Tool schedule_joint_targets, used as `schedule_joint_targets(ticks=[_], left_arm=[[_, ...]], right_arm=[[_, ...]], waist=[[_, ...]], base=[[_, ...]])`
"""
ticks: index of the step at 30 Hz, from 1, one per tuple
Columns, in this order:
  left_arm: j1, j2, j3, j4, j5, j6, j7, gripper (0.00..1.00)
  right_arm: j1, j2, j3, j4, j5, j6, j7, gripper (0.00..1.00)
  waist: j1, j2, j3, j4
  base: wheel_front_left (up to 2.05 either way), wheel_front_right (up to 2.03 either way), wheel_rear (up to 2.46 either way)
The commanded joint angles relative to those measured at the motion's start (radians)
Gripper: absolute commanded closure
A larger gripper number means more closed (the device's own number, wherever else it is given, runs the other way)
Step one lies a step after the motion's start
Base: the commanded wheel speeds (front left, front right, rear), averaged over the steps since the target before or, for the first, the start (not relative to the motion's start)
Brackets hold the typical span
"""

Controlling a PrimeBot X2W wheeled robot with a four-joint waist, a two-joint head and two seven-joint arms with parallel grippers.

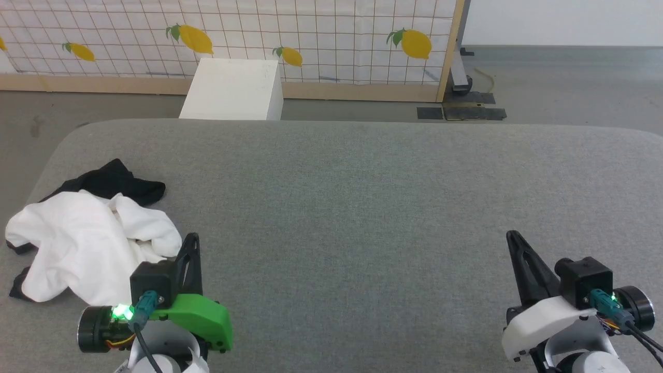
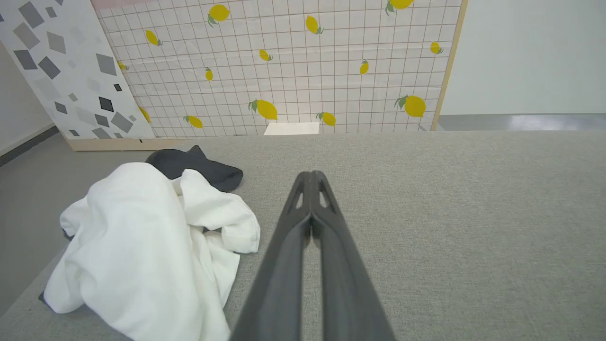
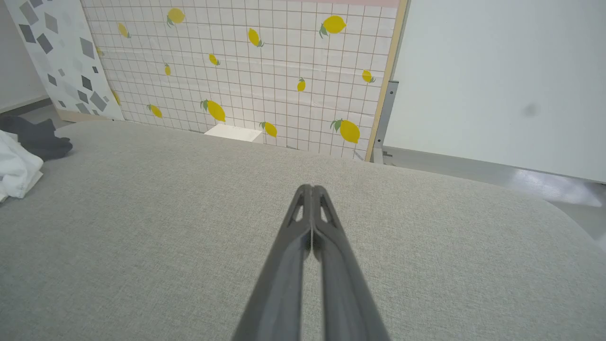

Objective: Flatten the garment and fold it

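The garment (image 1: 90, 235) lies crumpled in a heap at the left end of the grey cushioned surface (image 1: 362, 207), white cloth on top and black cloth poking out at the back. In the left wrist view the garment (image 2: 147, 246) sits just left of the fingers. My left gripper (image 1: 192, 237) is shut and empty, its tip beside the heap's right edge. The left gripper (image 2: 311, 174) hovers over bare grey fabric. My right gripper (image 1: 513, 235) is shut and empty at the lower right, far from the heap. From the right wrist, the gripper (image 3: 311, 187) points across the surface, with the garment (image 3: 19, 161) at the far left edge.
A white box (image 1: 233, 89) stands on the floor behind the surface, against a lemon-patterned tiled panel (image 1: 311, 36). Grey floor runs around the left and far sides. A metal stand foot (image 1: 461, 83) is at the panel's right end.
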Motion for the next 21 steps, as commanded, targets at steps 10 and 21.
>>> schedule_joint_targets(ticks=[10, 21], left_arm=[[-0.005, 0.0, -0.011, 0.007, -0.006, 0.003, -0.006, 0.0], [-0.022, 0.001, -0.035, 0.035, -0.02, 0.018, -0.03, 0.0]], right_arm=[[-0.003, 0.0, -0.002, 0.003, 0.003, 0.0, -0.004, 0.0], [-0.011, 0.0, -0.003, 0.008, 0.007, 0.0, -0.021, 0.0]], waist=[[0.0, 0.0, 0.0, 0.002], [0.0, 0.0, -0.002, 0.049]], base=[[0.0, 0.0, 0.0], [0.0, 0.0, 0.0]])
